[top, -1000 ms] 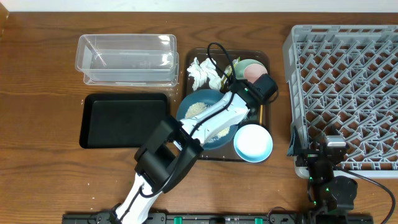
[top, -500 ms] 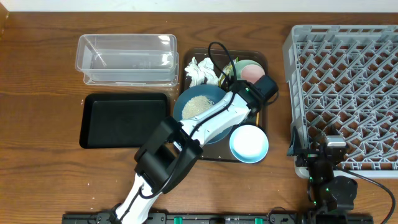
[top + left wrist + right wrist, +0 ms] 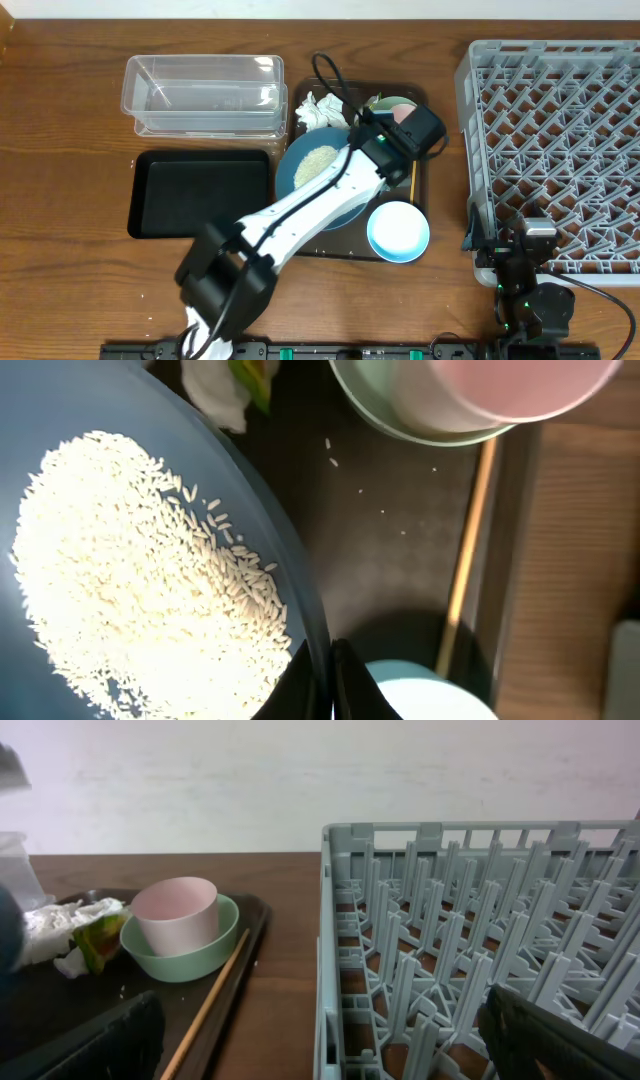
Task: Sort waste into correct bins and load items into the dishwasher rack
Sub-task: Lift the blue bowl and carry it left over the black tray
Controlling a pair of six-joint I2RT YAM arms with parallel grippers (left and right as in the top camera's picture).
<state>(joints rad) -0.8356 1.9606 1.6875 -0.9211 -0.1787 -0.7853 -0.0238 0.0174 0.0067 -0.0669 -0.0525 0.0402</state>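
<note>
Blue plate [image 3: 290, 172] of rice, pinched at its right rim by my left end effector [image 3: 332, 680].

Overhead: the plate is over the left part of the brown serving tray [image 3: 424, 185] and carries a heap of rice [image 3: 315, 165]. The tissue [image 3: 320, 110] is behind it, the pink cup [image 3: 404, 114] stands in the mint-green bowl [image 3: 383, 103], and the empty light-blue bowl [image 3: 398, 231] is at the tray's front edge. The clear tub [image 3: 200, 90], black tray [image 3: 200, 192] and rack [image 3: 560, 140] are empty. My left arm slants in from the front-left across the plate. Left wrist: my fingers are closed tight on the rim, just beside the light-blue bowl, and the chopstick [image 3: 465, 560] lies along the tray's right side. Right wrist: my right end effector [image 3: 325, 1035] is spread wide by the rack's corner, gripping nothing.
</note>
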